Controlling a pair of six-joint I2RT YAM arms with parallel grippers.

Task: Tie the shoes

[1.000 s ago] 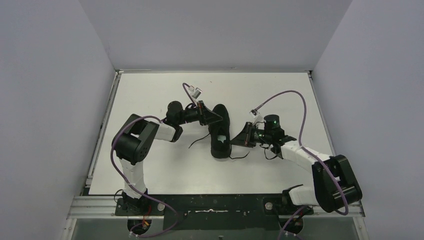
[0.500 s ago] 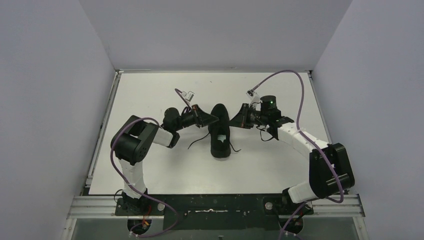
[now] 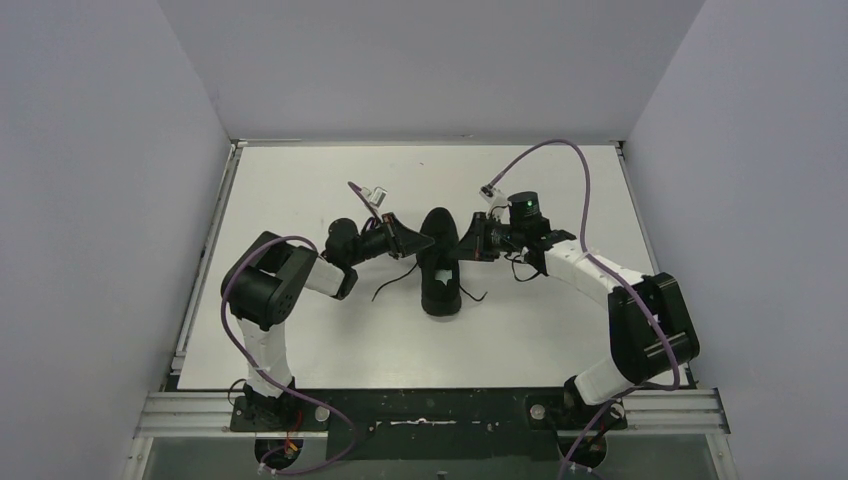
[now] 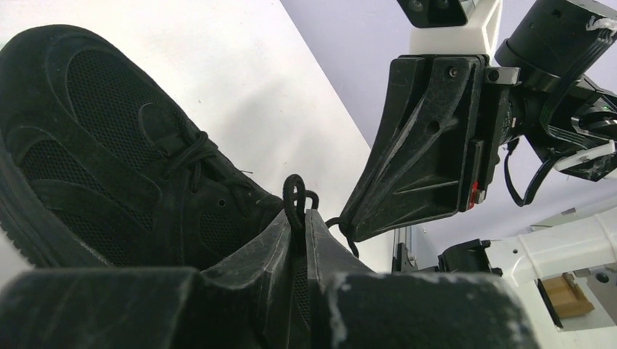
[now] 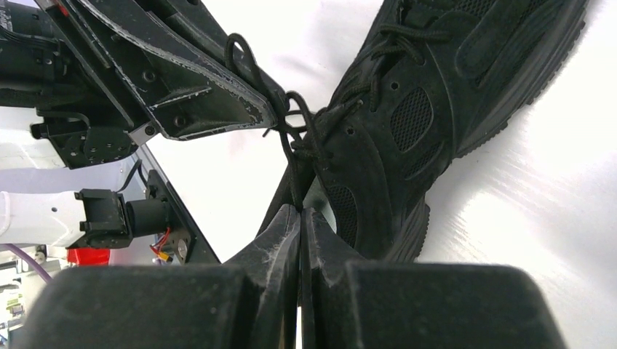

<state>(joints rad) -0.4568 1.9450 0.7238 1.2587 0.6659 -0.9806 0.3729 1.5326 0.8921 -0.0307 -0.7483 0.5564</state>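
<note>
Beside the shoe [image 3: 440, 265], on my left: my left claw [image 3: 424, 238], its tip at the lacing.
Left claw, state: jaws pressed together, pinching a lace loop [image 4: 294, 195] that pokes up past the fingertips.
Beside the shoe, on my right: my right claw [image 3: 463, 245], its tip aimed at the lacing, facing the left claw across the shoe.
Right claw, state: jaws closed, nipping a lace strand [image 5: 294, 163] that runs taut from the left claw's tip down into the tips.
Claw tips: very near one another above the shoe's lacing; whether they touch I cannot tell.
Shoe, place: sole down on the white table [image 3: 560, 330], between both claws, toe toward the far edge, heel toward my bases.
Shoe, make: all black, low cut, mesh panels, thin black laces.
Loose lace ends [image 3: 385, 288]: one trailing on the table off each side of the shoe, near the heel.
</note>
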